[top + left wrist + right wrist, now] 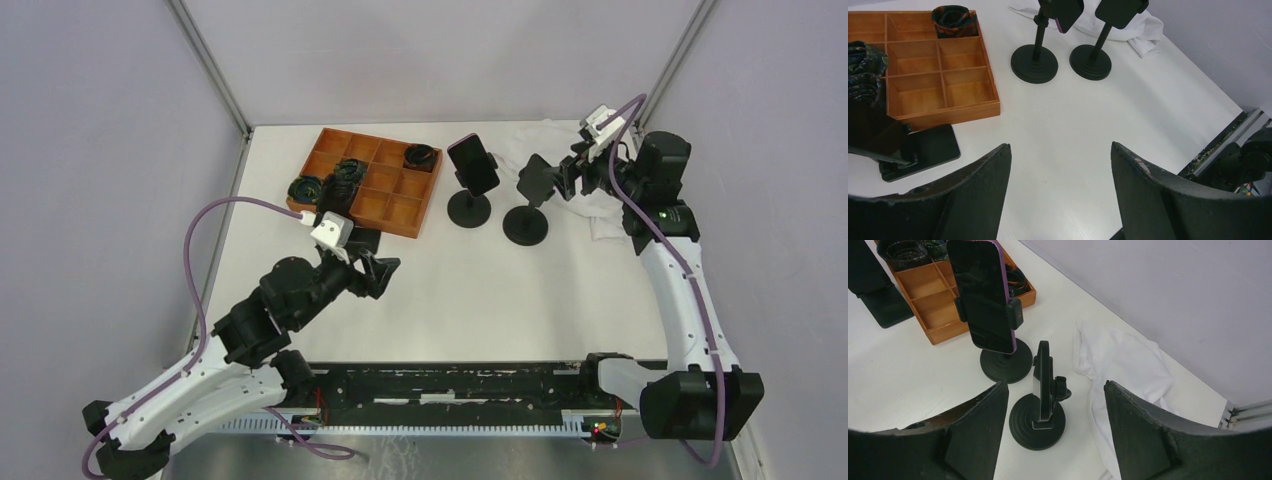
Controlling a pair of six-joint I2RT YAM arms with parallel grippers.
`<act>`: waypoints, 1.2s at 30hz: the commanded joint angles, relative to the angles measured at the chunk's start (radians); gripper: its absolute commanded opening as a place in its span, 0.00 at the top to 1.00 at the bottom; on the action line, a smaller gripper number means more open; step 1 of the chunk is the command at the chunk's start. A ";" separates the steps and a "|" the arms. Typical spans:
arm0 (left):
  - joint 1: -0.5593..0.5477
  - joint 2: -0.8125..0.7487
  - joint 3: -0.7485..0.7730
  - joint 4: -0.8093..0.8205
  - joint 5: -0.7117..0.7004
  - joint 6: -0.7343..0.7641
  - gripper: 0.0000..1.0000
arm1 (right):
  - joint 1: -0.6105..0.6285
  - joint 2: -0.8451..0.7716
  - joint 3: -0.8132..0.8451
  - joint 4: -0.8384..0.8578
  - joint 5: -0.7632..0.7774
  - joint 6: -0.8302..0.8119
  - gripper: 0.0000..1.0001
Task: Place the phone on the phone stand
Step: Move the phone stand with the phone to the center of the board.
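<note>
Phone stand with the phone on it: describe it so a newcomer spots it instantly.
Find the wooden tray at the table's far left. Two black round-based stands sit just right of it; the phone stand you want is nearer the tray. Only it clamps a purple-edged phone.

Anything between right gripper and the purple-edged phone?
Yes. A second black round-based stand, its top plate edge-on, stands right before the open right gripper, between it and the purple-edged black phone clamped on the farther stand.

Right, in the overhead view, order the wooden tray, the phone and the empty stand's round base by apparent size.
1. wooden tray
2. phone
3. round base, though the last two look close.
</note>
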 commanded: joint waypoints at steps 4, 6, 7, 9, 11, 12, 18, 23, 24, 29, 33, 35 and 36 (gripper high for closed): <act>0.003 -0.010 0.039 0.005 0.007 0.032 0.21 | -0.026 -0.051 0.057 -0.026 -0.016 -0.011 0.18; 0.003 -0.015 0.048 0.000 0.009 0.032 0.21 | -0.041 -0.069 0.059 -0.035 -0.014 -0.018 0.15; 0.002 -0.019 0.053 -0.002 0.009 0.034 0.20 | -0.048 -0.078 0.057 -0.039 -0.014 -0.023 0.14; 0.002 -0.024 0.067 -0.005 0.002 0.040 0.17 | -0.061 -0.108 0.051 -0.050 -0.013 -0.032 0.12; 0.003 -0.026 0.080 -0.007 -0.013 0.049 0.12 | -0.072 -0.133 0.043 -0.070 -0.014 -0.045 0.11; 0.003 -0.022 0.086 -0.009 -0.022 0.054 0.09 | -0.076 -0.147 0.034 -0.078 -0.013 -0.051 0.10; 0.003 0.035 0.136 -0.015 -0.080 0.085 0.01 | -0.093 -0.246 -0.046 -0.106 0.003 -0.079 0.05; 0.020 0.109 0.192 -0.017 -0.094 0.125 0.00 | -0.098 -0.310 -0.123 -0.124 0.028 -0.112 0.02; 0.027 0.125 0.204 -0.017 -0.090 0.136 0.00 | -0.099 -0.321 -0.143 -0.123 0.028 -0.116 0.02; 0.104 0.215 0.252 -0.015 -0.036 0.166 0.00 | -0.102 -0.366 -0.229 -0.116 0.031 -0.130 0.02; 0.235 0.267 0.254 0.002 0.061 0.166 0.00 | -0.102 -0.384 -0.290 -0.100 0.024 -0.137 0.02; 0.311 0.296 0.235 0.023 0.096 0.159 0.00 | -0.102 -0.389 -0.332 -0.073 0.019 -0.132 0.02; 0.342 0.305 0.226 0.032 0.099 0.152 0.00 | -0.102 -0.390 -0.351 -0.060 0.016 -0.129 0.02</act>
